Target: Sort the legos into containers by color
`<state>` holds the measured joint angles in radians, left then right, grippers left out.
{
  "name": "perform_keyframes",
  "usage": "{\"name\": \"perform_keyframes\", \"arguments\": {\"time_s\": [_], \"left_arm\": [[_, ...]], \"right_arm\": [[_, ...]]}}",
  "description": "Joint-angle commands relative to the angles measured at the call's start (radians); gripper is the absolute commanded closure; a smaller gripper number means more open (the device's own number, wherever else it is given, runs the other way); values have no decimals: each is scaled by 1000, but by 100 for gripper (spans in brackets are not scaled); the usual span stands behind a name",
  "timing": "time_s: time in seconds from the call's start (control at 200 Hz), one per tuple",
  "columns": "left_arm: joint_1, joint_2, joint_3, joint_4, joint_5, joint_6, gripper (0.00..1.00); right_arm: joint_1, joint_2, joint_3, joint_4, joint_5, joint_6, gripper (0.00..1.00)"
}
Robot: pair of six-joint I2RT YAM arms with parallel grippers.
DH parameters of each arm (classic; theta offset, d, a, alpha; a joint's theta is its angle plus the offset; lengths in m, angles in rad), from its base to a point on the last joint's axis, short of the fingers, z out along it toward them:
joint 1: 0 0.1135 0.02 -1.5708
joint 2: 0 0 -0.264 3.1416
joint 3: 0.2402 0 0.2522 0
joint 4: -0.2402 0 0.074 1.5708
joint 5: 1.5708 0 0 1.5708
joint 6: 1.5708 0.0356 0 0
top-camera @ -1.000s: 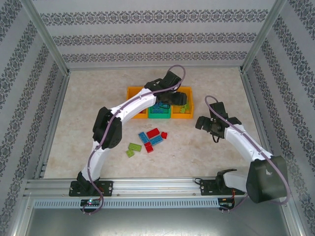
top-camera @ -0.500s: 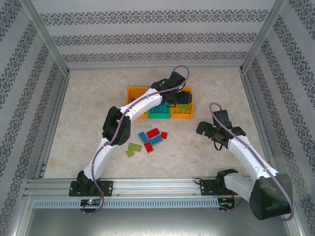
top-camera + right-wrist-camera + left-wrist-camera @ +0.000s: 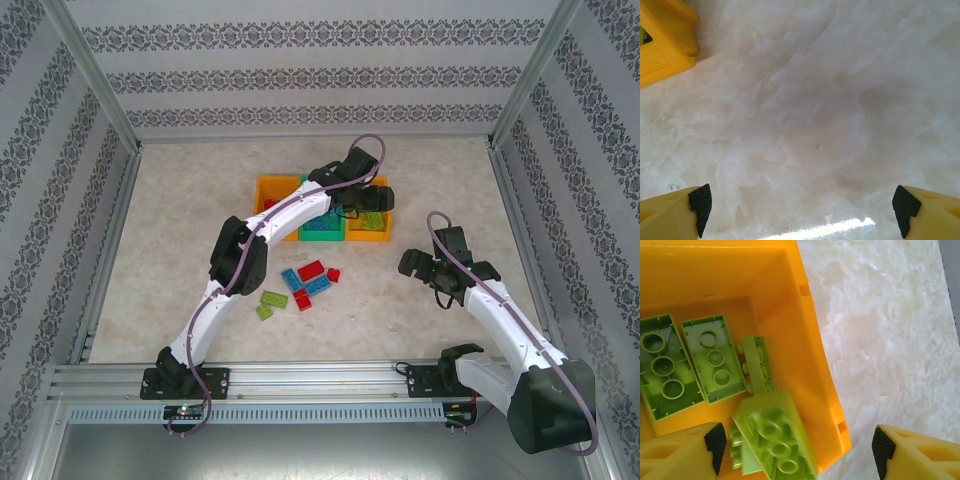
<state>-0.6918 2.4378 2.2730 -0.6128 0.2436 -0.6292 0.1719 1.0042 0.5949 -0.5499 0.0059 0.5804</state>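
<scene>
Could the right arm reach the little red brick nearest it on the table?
Likely yes: the small red plastic brick lies uncovered, with bare tabletop between it and the open right gripper; the left arm reaches elsewhere.

Left arm stretched far forward, leaning right, elbow bent. Left end effector (image 3: 368, 200) (image 3: 800, 450) points down, fingers spread wide. Right arm folded at elbow. Right end effector (image 3: 443, 270) (image 3: 802, 205) faces down, fingers wide apart, gripping nothing.
</scene>
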Motion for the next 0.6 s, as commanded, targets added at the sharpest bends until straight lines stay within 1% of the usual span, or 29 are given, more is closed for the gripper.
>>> {"name": "perform_keyframes", "arguments": {"time_s": [0.0, 0.115, 0.235, 0.265, 0.355, 0.5, 0.595], "left_arm": [[6, 18, 8, -28, -8, 1, 19], [6, 9, 3, -27, -1, 1, 17], [6, -19, -8, -29, 0, 7, 13], [5, -34, -18, -25, -4, 10, 11], [4, -86, -57, -6, -17, 20, 0], [5, -199, -167, 23, -81, 46, 0], [5, -295, -287, 97, -114, 49, 0]], "right_arm": [[-11, -22, -19, -21, -9, 15, 4], [-11, -21, -13, -29, -8, 5, 4], [-10, -39, -12, -44, 27, -6, 4], [-9, -48, -14, -41, 28, -10, 4], [-4, -82, -27, -15, 6, -32, 5], [45, -130, -42, 42, -17, -57, 7], [119, -130, -43, 92, -17, -63, 8]]}}
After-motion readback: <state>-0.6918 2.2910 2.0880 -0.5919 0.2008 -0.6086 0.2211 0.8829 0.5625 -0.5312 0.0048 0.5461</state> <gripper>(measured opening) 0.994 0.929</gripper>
